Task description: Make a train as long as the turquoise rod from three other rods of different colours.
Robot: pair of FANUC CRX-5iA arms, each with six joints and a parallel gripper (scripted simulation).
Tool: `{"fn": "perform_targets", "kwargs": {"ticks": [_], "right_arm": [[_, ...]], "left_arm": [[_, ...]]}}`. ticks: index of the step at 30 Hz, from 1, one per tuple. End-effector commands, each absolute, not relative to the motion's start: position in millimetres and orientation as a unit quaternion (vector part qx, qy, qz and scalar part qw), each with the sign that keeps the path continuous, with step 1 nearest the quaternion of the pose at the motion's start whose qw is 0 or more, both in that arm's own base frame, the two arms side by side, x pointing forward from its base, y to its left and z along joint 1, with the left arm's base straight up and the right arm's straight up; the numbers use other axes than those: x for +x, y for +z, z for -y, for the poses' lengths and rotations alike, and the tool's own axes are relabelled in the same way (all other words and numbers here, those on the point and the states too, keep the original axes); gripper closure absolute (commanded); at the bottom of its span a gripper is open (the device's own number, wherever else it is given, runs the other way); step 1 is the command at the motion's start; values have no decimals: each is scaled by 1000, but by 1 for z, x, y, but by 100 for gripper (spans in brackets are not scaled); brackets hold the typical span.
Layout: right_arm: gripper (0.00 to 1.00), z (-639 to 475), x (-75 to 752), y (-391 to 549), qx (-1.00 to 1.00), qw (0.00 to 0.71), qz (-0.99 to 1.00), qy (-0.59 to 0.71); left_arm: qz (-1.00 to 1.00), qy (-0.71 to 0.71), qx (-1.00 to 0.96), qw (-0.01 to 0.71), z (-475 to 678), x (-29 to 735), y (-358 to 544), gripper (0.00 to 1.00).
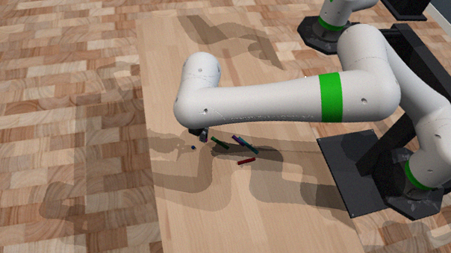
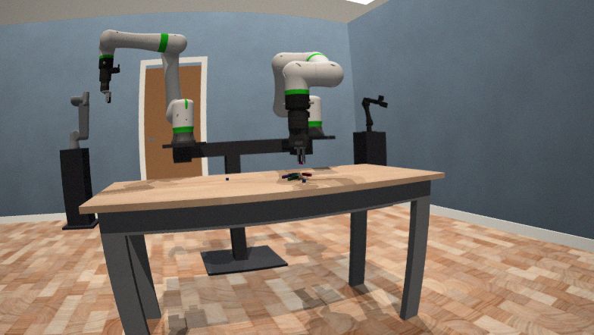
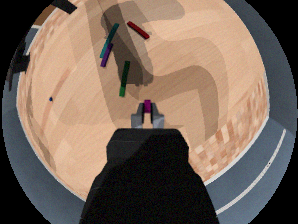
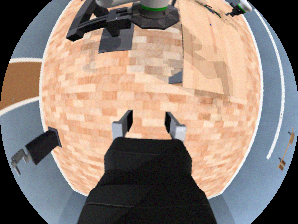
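Observation:
My left gripper [image 1: 203, 136] [image 2: 301, 160] [image 3: 147, 109] is shut on a magenta rod [image 2: 301, 163] [image 3: 147, 104], held above the table. A green rod [image 1: 219, 143] [image 3: 124, 79] lies near below it. A purple rod [image 1: 237, 140] [image 3: 106, 55] lies alongside the turquoise rod [image 1: 251, 147] [image 3: 114, 32], close or touching. A red rod [image 1: 246, 160] [image 2: 307, 174] [image 3: 138, 30] lies apart. One small blue rod [image 1: 193, 146] [image 2: 304, 180] lies near the left gripper. Another blue rod [image 2: 226, 179] [image 3: 51, 99] lies far off, hidden in the top view. My right gripper [image 2: 107, 99] [image 4: 148, 117] is open and empty.
The wooden table [image 1: 225, 233] [image 2: 374, 174] bears all the loose rods. The left arm reaches across it and hides part of it in the top view. The right arm is raised high beyond the table's other end. Arm shadows darken the area around the rods.

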State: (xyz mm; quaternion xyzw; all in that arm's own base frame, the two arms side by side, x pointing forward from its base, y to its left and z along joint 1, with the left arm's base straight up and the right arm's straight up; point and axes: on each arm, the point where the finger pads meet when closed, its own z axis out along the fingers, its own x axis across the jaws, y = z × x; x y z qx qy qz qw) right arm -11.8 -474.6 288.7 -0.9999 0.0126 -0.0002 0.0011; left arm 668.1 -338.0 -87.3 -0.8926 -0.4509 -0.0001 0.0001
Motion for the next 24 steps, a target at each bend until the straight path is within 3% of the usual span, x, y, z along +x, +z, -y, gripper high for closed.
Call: {"fn": "perform_targets", "kwargs": {"ticks": [1,15,24], "right_arm": [[0,475,-12,290,-1000,0,-13,0],[0,475,-12,290,-1000,0,-13,0],[0,475,-12,290,-1000,0,-13,0]], "left_arm": [[451,-1,-893,-1,338,668,-56,76],[450,-1,-893,-1,340,668,-49,76],[374,-1,-927,-1,416,629,-49,76]]}}
